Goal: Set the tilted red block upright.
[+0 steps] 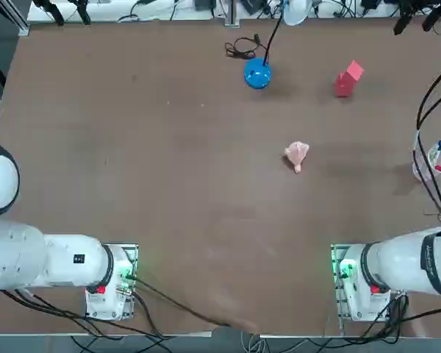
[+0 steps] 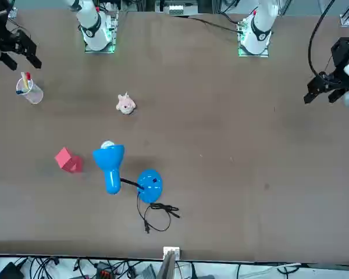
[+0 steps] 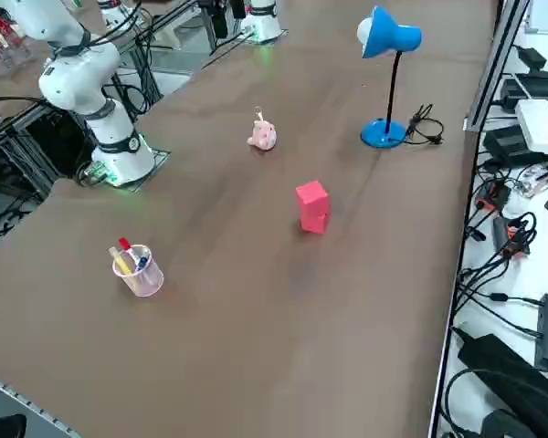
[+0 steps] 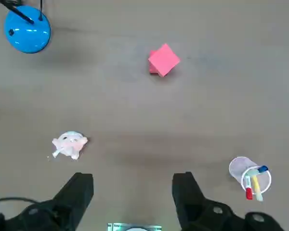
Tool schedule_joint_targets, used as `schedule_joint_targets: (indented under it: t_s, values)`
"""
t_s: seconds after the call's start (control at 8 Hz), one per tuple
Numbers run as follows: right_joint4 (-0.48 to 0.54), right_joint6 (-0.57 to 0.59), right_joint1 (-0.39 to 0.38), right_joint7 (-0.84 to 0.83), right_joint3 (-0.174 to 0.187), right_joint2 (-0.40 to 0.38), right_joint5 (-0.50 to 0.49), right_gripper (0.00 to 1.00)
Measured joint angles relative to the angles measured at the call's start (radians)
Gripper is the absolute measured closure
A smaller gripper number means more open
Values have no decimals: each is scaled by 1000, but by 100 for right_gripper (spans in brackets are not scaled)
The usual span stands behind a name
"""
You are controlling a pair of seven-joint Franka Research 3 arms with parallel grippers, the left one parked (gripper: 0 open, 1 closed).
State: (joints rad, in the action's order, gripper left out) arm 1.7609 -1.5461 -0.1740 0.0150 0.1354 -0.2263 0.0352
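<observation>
Standing on the brown table (image 1: 169, 220) toward its far side, the red block (image 1: 348, 79) sits in the right half of the overhead view, with nothing touching it. It looks like two red cubes stacked, the upper one twisted out of line with the lower, as the side view shows (image 3: 311, 207). To its left, well apart, a blue desk lamp (image 3: 388, 82) stands on a round blue base (image 1: 257, 74) with a black cord coiled just behind it. Nearer the robot, between the arms' bases and the lamp, lies a small pale pink lumpy toy (image 1: 297, 155). A clear plastic cup (image 1: 431, 161) holding coloured pens stands at the table's right edge.

The right gripper (image 4: 132, 192) hangs high above the table, near the robot's side, pointing downward. Its two black fingers (image 4: 79, 190) are spread wide with only bare tabletop between them, holding nothing. In the wrist view the block (image 4: 163, 60) lies well beyond the fingertips, the cup (image 4: 250, 176) off to one side and the pink toy (image 4: 69, 144) to the other.
</observation>
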Motion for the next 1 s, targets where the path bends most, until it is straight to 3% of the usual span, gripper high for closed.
schedule_joint_targets:
  t_s: [0.38, 0.75, 1.0]
  values:
    - [-14, -5, 0, 0, -1, 19, -1, 0]
    - [-88, -12, 0, 6, -1, 124, -30, 0]
    - [-98, -72, 1, 136, 1, 206, -30, 0]
